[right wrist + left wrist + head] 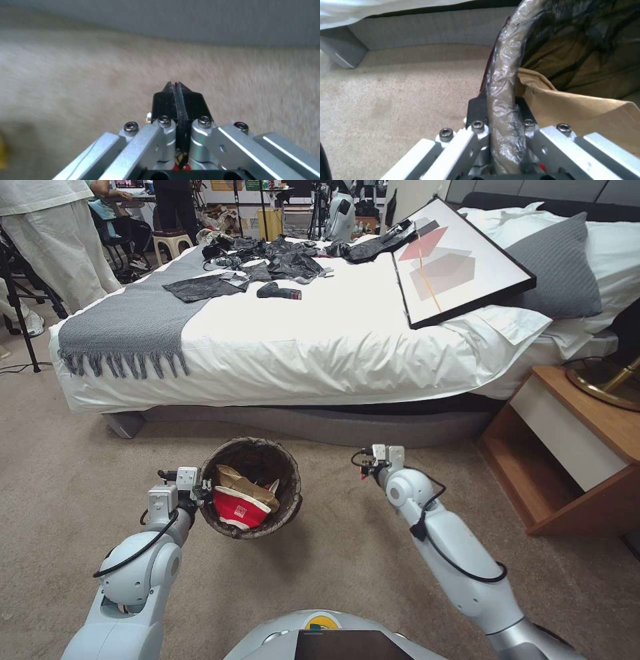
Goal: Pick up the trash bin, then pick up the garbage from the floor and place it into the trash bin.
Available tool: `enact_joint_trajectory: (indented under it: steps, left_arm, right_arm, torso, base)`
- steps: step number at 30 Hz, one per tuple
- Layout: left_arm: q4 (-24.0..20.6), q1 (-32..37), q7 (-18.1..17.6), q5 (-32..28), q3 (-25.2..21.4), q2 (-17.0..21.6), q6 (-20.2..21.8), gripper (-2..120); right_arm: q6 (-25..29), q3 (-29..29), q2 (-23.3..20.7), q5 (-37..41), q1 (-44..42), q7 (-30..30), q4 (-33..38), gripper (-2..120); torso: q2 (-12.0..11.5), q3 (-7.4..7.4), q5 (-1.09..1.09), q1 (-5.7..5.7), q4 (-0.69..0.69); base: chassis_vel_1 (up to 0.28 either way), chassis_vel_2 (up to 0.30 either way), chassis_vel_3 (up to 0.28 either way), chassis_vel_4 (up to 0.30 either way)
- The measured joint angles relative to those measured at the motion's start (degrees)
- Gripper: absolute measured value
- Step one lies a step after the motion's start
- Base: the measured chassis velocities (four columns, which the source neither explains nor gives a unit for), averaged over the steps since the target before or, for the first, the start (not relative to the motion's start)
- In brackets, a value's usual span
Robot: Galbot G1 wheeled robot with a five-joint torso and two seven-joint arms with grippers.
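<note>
The trash bin [288, 493], a round bucket lined with a dark bag, hangs tilted above the carpet in the head view. My left gripper [203, 492] is shut on its rim at the left side. In the left wrist view the bag-wrapped rim of the trash bin [503, 82] runs between the black pads [476, 110]. Inside the bin lie garbage pieces: a red-and-white paper cup [239, 507] and a tan paper scrap [243, 483], the latter also seen as tan paper [586, 112]. My right gripper [369, 463] hovers right of the bin, shut on a thin red piece of trash, pads [166, 100] pressed together above carpet.
A bed [320, 353] with white sheet, grey blanket, black clothes and a framed picture [460, 260] stands straight ahead. A wooden nightstand [567, 447] sits at the right. Open carpet [347, 553] lies around both arms. A person stands at the far left.
</note>
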Motion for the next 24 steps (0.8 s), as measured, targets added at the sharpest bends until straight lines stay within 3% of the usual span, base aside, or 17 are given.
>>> enact_joint_trajectory:
  steps: [3,15,24]
  left_arm:
    - [0.1,-0.2,0.0,0.3,0.3,-0.2,0.0,3]
    - [0.6,-0.2,-0.2,0.8,0.9,-0.3,0.0,3]
    - [1.1,-0.2,-0.2,1.5,1.2,-0.5,0.0,3]
  right_arm:
    - [-0.2,-0.5,-3.9,5.2,0.3,1.6,8.3,0]
    - [-0.1,-2.3,-11.9,22.0,5.9,2.6,27.4,0]
    - [-0.1,-8.8,-11.5,30.6,15.5,3.2,31.2,0]
  torso:
    - [0.0,0.0,-0.01,0.0,-0.01]
    - [0.0,0.0,-0.01,0.0,0.0]
    - [0.0,0.0,-0.01,0.0,0.0]
  base:
    - [0.0,0.0,0.0,0.0]
    - [0.0,0.0,0.0,0.0]
    - [0.0,0.0,0.0,0.0]
